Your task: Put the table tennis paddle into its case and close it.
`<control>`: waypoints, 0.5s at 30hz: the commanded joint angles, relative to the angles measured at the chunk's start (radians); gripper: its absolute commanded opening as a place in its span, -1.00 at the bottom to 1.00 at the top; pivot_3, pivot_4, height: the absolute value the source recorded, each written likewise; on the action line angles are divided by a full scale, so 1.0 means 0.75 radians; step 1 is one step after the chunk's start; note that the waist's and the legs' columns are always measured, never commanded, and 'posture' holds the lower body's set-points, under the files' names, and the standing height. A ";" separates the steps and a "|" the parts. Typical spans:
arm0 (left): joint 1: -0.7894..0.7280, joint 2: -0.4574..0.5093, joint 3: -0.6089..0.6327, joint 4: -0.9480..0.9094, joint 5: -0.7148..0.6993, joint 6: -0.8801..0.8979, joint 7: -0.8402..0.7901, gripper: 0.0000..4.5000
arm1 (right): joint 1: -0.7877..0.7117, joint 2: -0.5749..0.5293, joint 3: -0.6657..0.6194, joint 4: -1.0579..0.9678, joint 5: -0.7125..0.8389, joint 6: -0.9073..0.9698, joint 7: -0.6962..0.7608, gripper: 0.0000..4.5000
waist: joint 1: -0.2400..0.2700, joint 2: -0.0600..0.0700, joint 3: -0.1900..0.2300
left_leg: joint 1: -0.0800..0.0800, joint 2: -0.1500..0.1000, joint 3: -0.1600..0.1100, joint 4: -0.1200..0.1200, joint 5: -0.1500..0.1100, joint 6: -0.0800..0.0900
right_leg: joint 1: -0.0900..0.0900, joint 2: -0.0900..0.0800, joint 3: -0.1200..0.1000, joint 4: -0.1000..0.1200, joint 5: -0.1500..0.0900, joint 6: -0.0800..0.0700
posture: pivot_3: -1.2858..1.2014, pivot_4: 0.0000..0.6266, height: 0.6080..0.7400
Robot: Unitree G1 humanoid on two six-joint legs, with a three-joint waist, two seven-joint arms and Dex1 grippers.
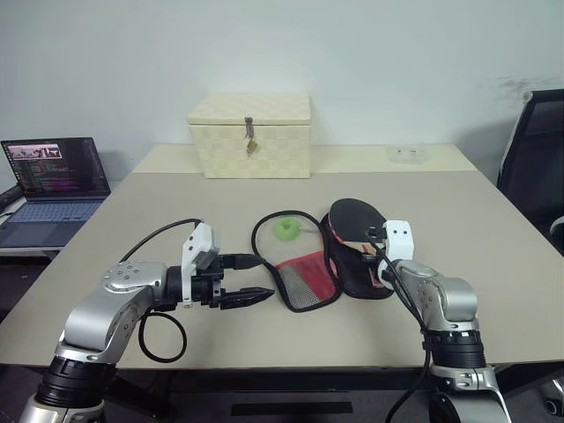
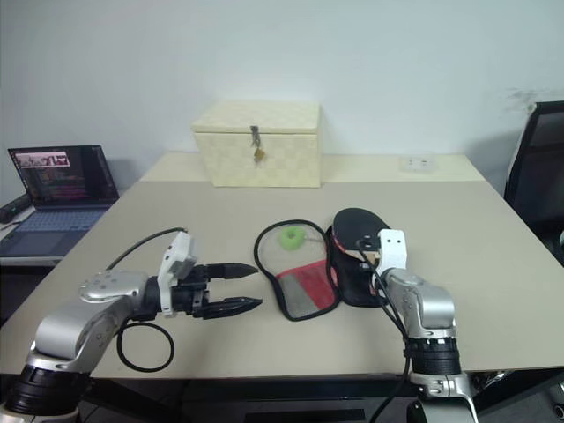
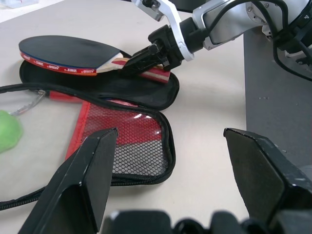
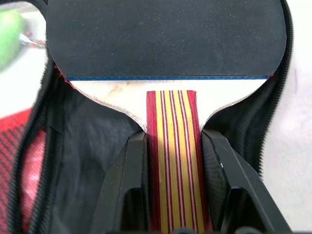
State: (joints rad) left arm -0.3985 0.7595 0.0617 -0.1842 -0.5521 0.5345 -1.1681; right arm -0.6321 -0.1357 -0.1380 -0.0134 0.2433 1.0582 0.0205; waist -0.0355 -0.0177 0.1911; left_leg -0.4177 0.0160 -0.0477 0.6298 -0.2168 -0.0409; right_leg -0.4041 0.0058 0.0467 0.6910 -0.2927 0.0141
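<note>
**Paddle held by the handle over the open case**

Paddle [image 4: 165, 44] gripped at its striped wooden handle, black rubber face pointing toward the counter's far edge, lying over the black half of the unzipped case [image 1: 352, 256]. Right gripper [image 4: 171, 161] clamped on that handle, one black finger pressed to each side. Case spread open near the middle of the counter [image 1: 132, 203], a little toward the right side and near edge; red mesh half [image 3: 126, 141] flat on the counter to the left of the paddle, black half under the paddle, zip edge looping out toward the far edge. Small green ball-like thing [image 1: 286, 228] inside that zip loop, just beyond the red mesh half. Left gripper [image 1: 249, 279] poised just left of the case, near the counter's near edge, pointing across at the mesh half, fingers [image 3: 83, 180] wide apart and holding nothing. Cream woven box [image 1: 250, 135] with a metal latch at the far edge. Open laptop [image 1: 55, 187] on a separate surface off the left edge. Black chair [image 1: 535, 159] off the right edge.
</note>
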 commanded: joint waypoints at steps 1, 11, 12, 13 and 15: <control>-0.019 0.018 0.036 -0.026 -0.022 -0.017 -0.001 0.69 | 0.003 -0.004 0.035 -0.093 0.003 -0.012 0.026 -0.52 | -0.001 0.000 0.000 | 0.000 0.000 0.000 0.000 0.000 0.000 | 0.000 0.000 0.000 0.000 0.000 0.000 | 0.03 -0.52 1.00; -0.005 0.009 0.040 -0.018 -0.012 -0.021 0.023 0.69 | 0.025 -0.045 0.100 -0.255 0.009 0.028 0.064 0.75 | -0.001 0.000 0.000 | 0.000 0.000 0.000 0.000 0.000 0.000 | 0.000 0.000 0.000 0.002 0.000 0.000 | 0.03 -0.52 1.00; -0.004 0.006 0.042 -0.014 -0.008 -0.023 0.032 0.69 | 0.032 -0.074 0.116 -0.295 0.022 0.037 0.098 0.90 | 0.000 0.000 0.000 | 0.000 0.000 0.000 0.001 0.000 0.000 | 0.000 0.000 0.000 0.002 0.000 0.000 | 0.03 -0.52 1.00; -0.005 0.000 0.046 -0.006 -0.004 -0.024 0.047 0.69 | 0.039 -0.105 0.131 -0.342 0.046 0.045 0.145 0.98 | 0.000 0.000 0.000 | 0.000 0.000 0.000 0.001 0.000 0.000 | 0.000 0.000 0.000 0.002 0.000 0.000 | 0.03 -0.52 1.00; -0.007 -0.005 0.052 0.025 0.016 -0.030 0.085 0.69 | 0.061 -0.224 0.161 -0.479 0.149 0.073 0.324 0.98 | 0.001 0.000 0.000 | 0.000 0.000 -0.001 0.001 0.000 0.000 | 0.000 0.000 0.000 0.002 0.000 0.000 | 0.03 -0.52 1.00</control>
State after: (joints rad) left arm -0.3981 0.7549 0.0657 -0.1730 -0.5454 0.5308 -1.1223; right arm -0.5844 -0.2800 -0.0222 -0.2773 0.3034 1.1053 0.1875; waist -0.0350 -0.0179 0.1910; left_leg -0.4178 0.0160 -0.0485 0.6302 -0.2168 -0.0410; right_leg -0.4044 0.0058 0.0464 0.6921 -0.2930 0.0139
